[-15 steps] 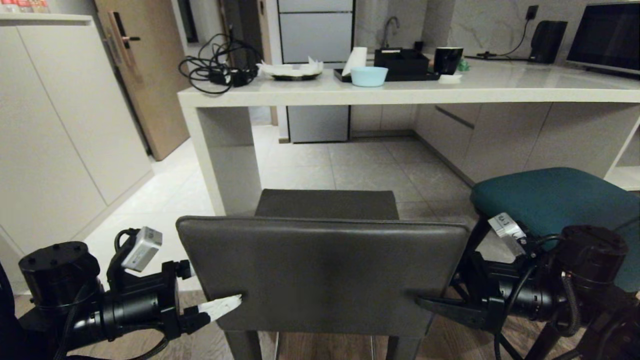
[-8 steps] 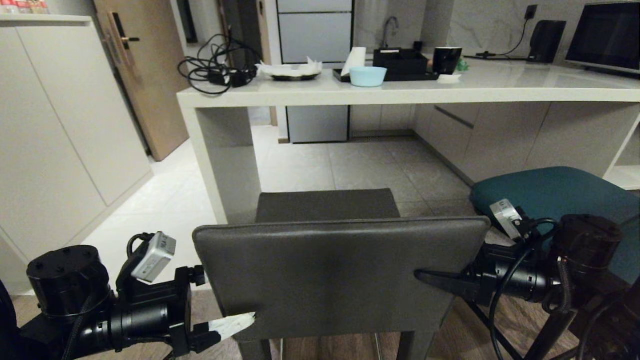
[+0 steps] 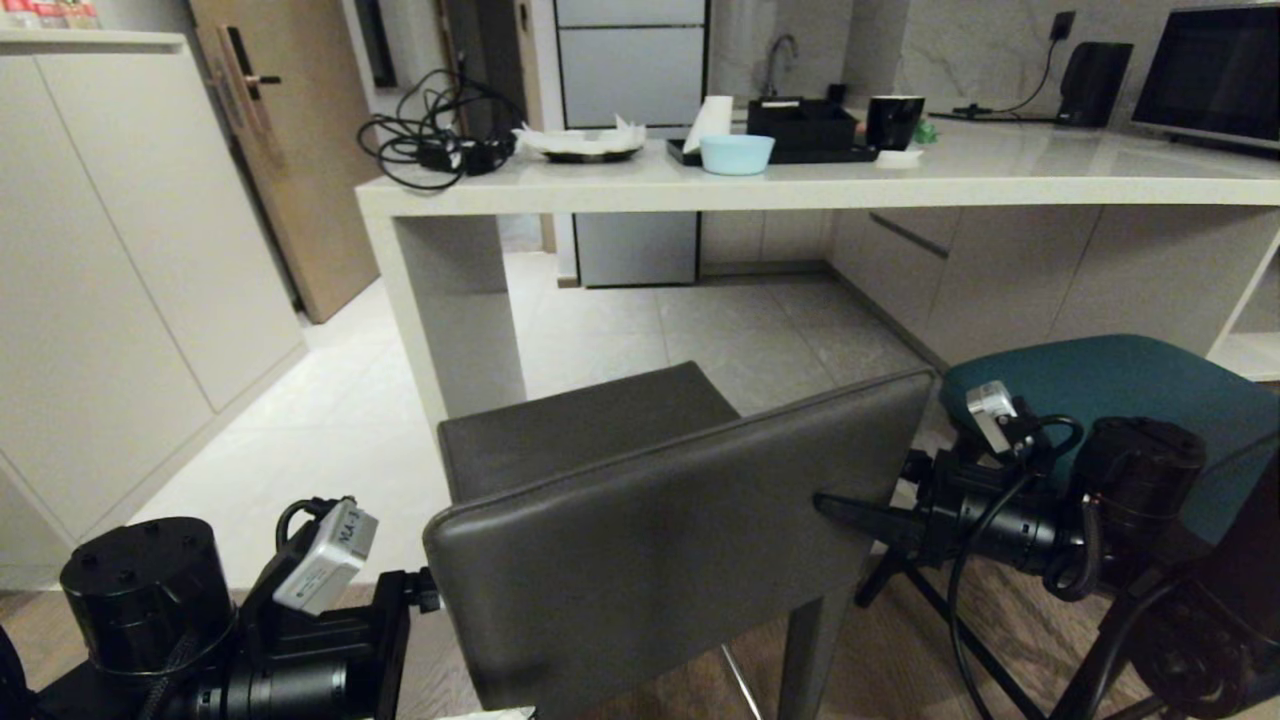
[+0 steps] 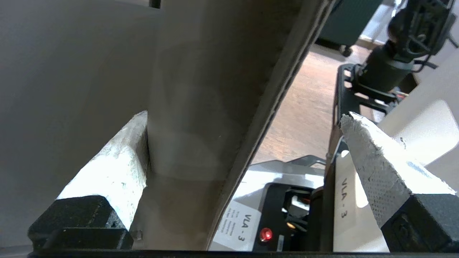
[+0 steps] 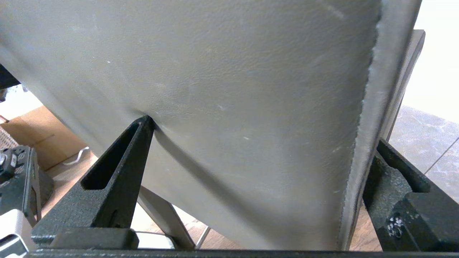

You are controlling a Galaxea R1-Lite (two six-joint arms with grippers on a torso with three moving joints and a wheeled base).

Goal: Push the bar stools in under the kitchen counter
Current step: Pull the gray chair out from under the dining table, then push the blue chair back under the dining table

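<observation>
While the head view shows the dark grey stool [image 3: 640, 520] short of the bench [image 3: 800, 185], its backrest skewed, the teal stool [image 3: 1130, 400] stands beside it and the right hand [image 3: 850, 515] touches the backrest's rear. In the left wrist view, the left hand [image 4: 244, 143] straddles the backrest edge, spread wide, one fingertip [image 4: 118, 157] against it. In the right wrist view, that hand's fingers [image 5: 118, 172] also straddle the backrest, unclenched.

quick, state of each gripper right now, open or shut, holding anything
Left gripper: open, straddling the dark grey square-backed stool's backrest edge.
Right gripper: open, one finger pressing the backrest's rear.
</observation>
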